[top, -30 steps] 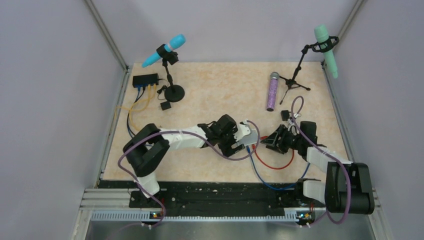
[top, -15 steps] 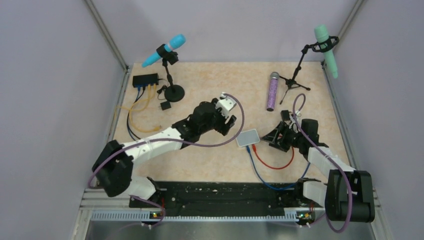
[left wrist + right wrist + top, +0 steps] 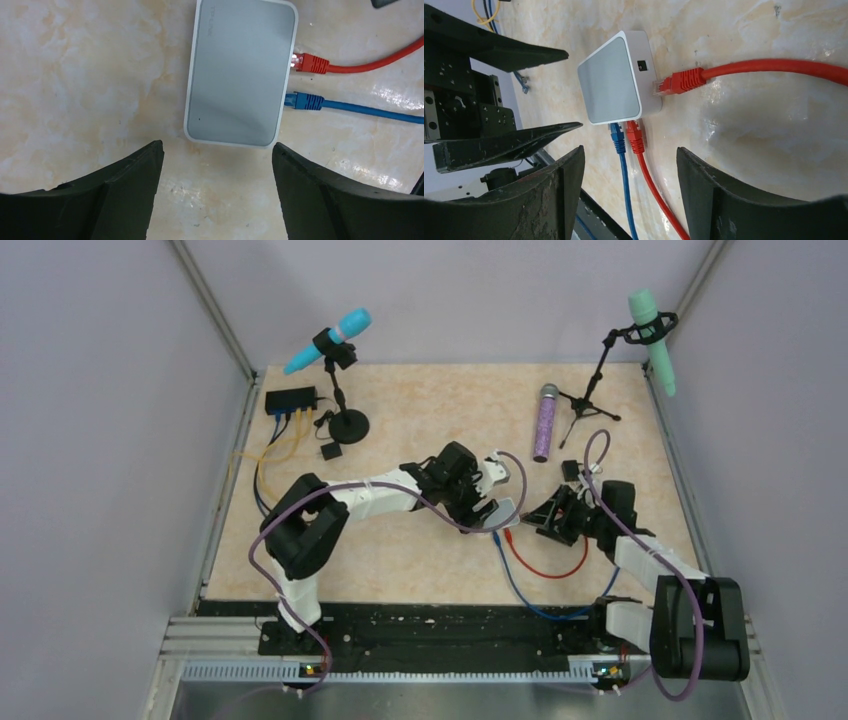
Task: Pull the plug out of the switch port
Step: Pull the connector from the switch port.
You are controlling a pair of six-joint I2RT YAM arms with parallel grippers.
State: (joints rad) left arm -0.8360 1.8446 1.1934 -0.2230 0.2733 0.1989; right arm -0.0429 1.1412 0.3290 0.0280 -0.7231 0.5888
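From the overhead camera I see the switch (image 3: pixel 291 398) at about 10 o'clock on the table (image 3: pixel 430 420), in the far left corner. Yellow and blue leads (image 3: pixel 272 455) run out of its near edge toward 6 o'clock. It sits just at 9 o'clock of the round base of the stand (image 3: pixel 347 426) that carries the blue microphone (image 3: pixel 330 340). A small black block (image 3: pixel 331 451) lies just at 6 o'clock of that base.

Neither of my arms is near the switch. Both are over a small white box with a pale grey top (image 3: pixel 240 75) a little toward 4 o'clock of the table's middle. The left gripper (image 3: pixel 217 150) comes at the box from 9 o'clock. Its jaws are spread with nothing between them, and the box lies just beyond the fingertips (image 3: pixel 150 160), not touching them. The right gripper (image 3: pixel 629 150) faces the box from 3 o'clock, jaws likewise apart and holding nothing.

A red cable (image 3: pixel 370 55) and a blue cable (image 3: pixel 370 111) are plugged side by side into one edge of the box. On my right wrist camera another red plug (image 3: pixel 676 81) lies against the neighbouring side. I cannot tell whether it is seated.
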